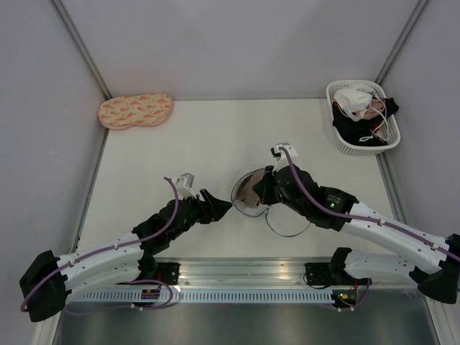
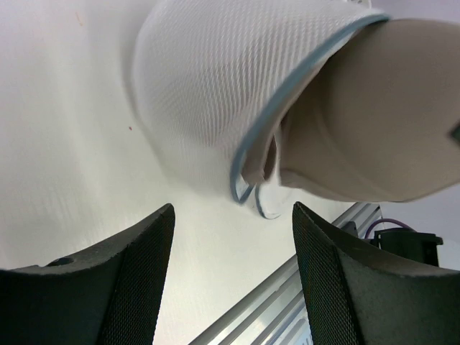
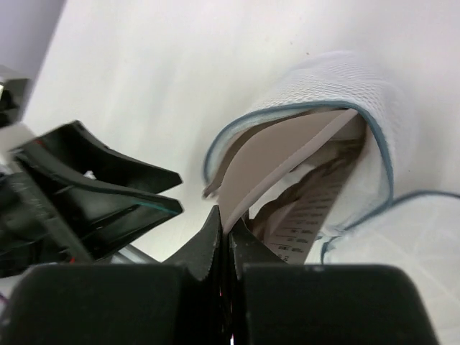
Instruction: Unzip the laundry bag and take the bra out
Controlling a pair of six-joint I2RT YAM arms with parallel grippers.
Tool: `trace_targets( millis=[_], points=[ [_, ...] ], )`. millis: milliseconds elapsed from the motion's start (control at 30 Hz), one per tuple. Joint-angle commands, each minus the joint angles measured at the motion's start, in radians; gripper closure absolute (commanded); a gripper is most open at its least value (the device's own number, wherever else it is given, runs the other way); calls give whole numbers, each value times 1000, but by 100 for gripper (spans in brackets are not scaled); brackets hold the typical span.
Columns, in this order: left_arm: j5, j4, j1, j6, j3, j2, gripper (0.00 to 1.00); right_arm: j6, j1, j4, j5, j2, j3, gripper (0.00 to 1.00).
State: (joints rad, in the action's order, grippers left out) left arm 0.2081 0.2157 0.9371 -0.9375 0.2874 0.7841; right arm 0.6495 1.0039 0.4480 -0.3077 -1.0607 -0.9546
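The laundry bag [image 1: 243, 188], white mesh with blue-grey rims, stands open with its mouth up at the table's middle front; its lid flap [image 1: 287, 219] lies flat toward the right arm. The taupe bra [image 1: 251, 192] shows in the bag's mouth. My right gripper [image 1: 264, 188] is shut on the edge of a bra cup [image 3: 273, 154], with the mesh [image 3: 338, 79] behind it. My left gripper [image 1: 223, 206] is open and empty, just left of the bag. In the left wrist view its jaws [image 2: 232, 208] stand apart below the bag [image 2: 215, 79] and the bra [image 2: 381, 108].
A peach patterned pad [image 1: 135, 111] lies at the back left. A white lattice basket [image 1: 346, 144] holding a white garment [image 1: 356, 99] stands at the back right. An aluminium rail [image 1: 237, 269] runs along the near edge. Walls close the table's sides and back.
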Motion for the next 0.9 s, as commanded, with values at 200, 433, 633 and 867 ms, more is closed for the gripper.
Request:
trace_targets(
  millis=[200,433,633,867],
  points=[
    [-3,48,-6,-17,25,61,29,-50,1,-9,113,76,-116,100],
    [-10,53,-6,-9,29,55,26,-25,-24,-101,269,125,-115,100],
    [-15,53,-6,-4,24,34,25,-33,-36,-218,333,194,-130,100],
    [-10,62,-7,-6,22,43,25,5,-42,-270,420,188,-144,100]
  ],
)
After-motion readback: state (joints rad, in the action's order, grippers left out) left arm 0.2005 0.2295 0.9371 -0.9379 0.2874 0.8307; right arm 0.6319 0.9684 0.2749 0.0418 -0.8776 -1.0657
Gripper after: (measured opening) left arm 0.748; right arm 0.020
